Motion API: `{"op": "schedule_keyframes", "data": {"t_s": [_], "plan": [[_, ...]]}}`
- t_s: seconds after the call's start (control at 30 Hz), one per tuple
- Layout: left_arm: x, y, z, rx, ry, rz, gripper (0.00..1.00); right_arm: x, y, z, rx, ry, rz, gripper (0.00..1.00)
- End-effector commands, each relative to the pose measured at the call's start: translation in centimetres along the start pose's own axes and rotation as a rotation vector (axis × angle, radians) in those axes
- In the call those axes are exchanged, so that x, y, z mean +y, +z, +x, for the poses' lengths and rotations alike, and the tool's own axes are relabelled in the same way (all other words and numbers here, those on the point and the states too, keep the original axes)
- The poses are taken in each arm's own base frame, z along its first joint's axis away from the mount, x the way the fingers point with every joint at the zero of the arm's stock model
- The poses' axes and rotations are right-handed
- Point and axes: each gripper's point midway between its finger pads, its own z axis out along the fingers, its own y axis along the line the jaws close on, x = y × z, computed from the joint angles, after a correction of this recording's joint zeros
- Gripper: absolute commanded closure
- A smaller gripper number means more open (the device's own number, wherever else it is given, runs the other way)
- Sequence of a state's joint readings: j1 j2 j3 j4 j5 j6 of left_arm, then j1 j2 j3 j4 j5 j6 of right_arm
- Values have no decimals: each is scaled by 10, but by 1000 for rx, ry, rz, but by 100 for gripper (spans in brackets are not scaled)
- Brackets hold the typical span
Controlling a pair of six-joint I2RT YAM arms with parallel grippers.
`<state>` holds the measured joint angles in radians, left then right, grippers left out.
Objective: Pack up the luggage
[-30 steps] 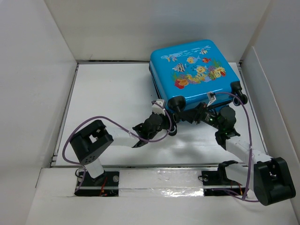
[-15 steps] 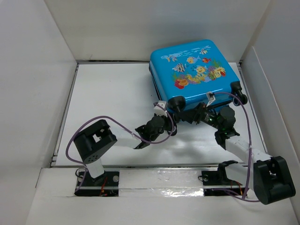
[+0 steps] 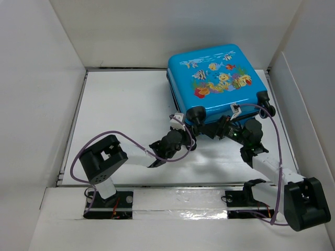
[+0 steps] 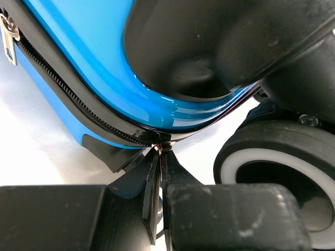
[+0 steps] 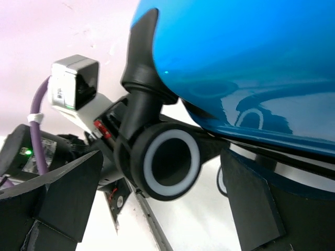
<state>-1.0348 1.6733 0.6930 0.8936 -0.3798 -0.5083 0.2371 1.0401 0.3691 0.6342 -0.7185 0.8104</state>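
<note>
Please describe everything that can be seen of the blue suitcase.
The luggage is a small hard-shell case, glossy bright blue, with fish and coral printed on top. It lies flat and closed at the far right of the table. A black zipper runs round its side; black wheels with pale rings face the arms. The left gripper, jaws shut, touches the zipper seam; the right gripper, jaws open, flanks one wheel.

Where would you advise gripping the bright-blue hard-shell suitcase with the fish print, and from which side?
Probably by the silver zipper pull on its black zipper seam, coming level from the left: the suitcase lies flat and closed, too broad for jaws.
</note>
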Motion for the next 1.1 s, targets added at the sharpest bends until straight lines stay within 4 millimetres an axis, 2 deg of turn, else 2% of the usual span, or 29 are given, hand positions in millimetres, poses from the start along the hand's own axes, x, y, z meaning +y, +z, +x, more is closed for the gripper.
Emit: {"op": "schedule_keyframes", "data": {"t_s": [0.0,0.17,0.3,0.4,0.43,0.5,0.53,0.7,0.73,0.8,0.83,0.93,1.03,1.07], "plan": [[-6,-3,-67,-216,-56,-7,100,1,3,-3,3,-45,3,0],[-7,-1,-64,-206,-62,19,100,14,10,2,52,-76,-41,0],[-7,-2,-63,-203,-62,25,100,18,12,-5,37,-88,-55,12],[-7,-4,-61,-197,-60,31,100,24,13,-8,29,-87,-83,38],[-6,-4,-60,-195,-59,31,100,24,13,-9,19,-88,-83,52],[-1,-5,-60,-195,-58,22,100,24,12,-14,-13,-111,-65,63],[-1,-5,-59,-193,-57,23,100,23,11,-17,-21,-120,-55,72],[4,-9,-54,-182,-40,22,100,16,6,-27,-67,-180,29,92],[4,-10,-54,-182,-37,22,100,19,4,-29,-79,-188,31,89],[5,-12,-55,-184,-36,20,100,19,4,-28,-73,-186,30,74],[6,-12,-54,-182,-34,20,100,18,5,-27,-62,-185,28,47],[4,-12,-54,-179,-32,29,100,19,7,-19,-9,-195,0,12],[1,-11,-55,-180,-34,36,100,19,6,-16,-2,-199,-6,0],[1,-11,-55,-178,-33,39,100,21,6,-16,5,-204,-12,0]]}}
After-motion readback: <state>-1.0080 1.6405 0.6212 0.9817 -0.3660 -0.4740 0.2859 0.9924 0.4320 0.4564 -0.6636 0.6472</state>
